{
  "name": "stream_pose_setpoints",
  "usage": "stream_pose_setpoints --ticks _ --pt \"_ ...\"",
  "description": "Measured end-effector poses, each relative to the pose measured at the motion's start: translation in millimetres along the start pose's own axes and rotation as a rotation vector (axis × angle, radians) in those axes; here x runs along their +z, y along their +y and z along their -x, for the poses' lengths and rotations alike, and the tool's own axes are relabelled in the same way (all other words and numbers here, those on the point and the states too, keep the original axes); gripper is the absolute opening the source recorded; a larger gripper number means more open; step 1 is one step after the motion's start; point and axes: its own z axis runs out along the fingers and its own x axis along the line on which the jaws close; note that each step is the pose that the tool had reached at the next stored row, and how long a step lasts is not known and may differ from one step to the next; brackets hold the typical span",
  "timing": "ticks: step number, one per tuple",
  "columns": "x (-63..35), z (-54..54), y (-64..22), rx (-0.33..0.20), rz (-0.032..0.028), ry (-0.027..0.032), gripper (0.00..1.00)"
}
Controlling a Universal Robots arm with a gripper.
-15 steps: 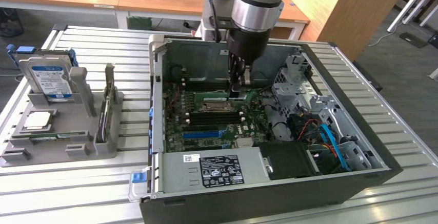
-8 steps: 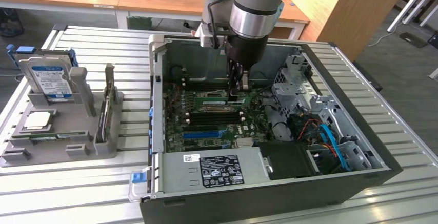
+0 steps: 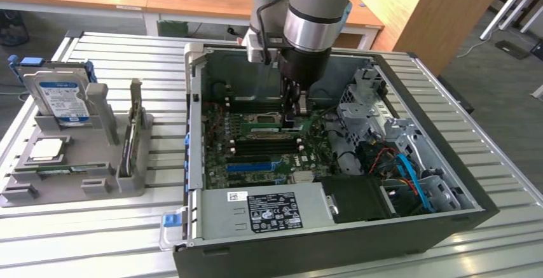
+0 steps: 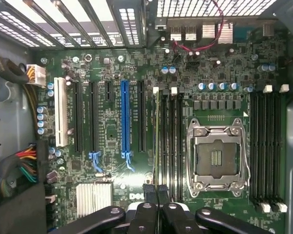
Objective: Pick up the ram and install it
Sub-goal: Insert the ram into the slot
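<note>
My gripper (image 3: 294, 124) reaches down inside the open computer case (image 3: 441, 182), over the motherboard (image 4: 107, 122). In the wrist view its black fingertips (image 4: 149, 191) stand close together, shut on the ram (image 4: 156, 141). The ram shows edge-on as a thin green line. It runs along the memory slot nearest the blue expansion slot (image 4: 125, 117), across the other black slots from the empty processor socket (image 4: 216, 158). Whether its lower edge sits in the slot I cannot tell. The neighbouring black memory slots (image 4: 172, 141) are bare.
A grey fixture (image 3: 81, 182) in the exterior view's left holds a blue-labelled hard drive (image 3: 61, 97), a square silver processor (image 3: 48, 149) and a flat green stick (image 3: 53, 170). Inside the case are a power supply (image 3: 267, 211), blue cables (image 3: 411, 170) and a drive cage (image 3: 365, 100).
</note>
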Motion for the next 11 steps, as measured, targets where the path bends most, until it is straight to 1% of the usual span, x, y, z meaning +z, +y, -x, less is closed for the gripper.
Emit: stream_pose_setpoints --ticks 6,11 --pt "10.1 0.2 0.3 0.000 -0.0014 0.0000 0.12" --pt "11.0 0.2 0.3 0.000 -0.0015 0.0001 0.12"
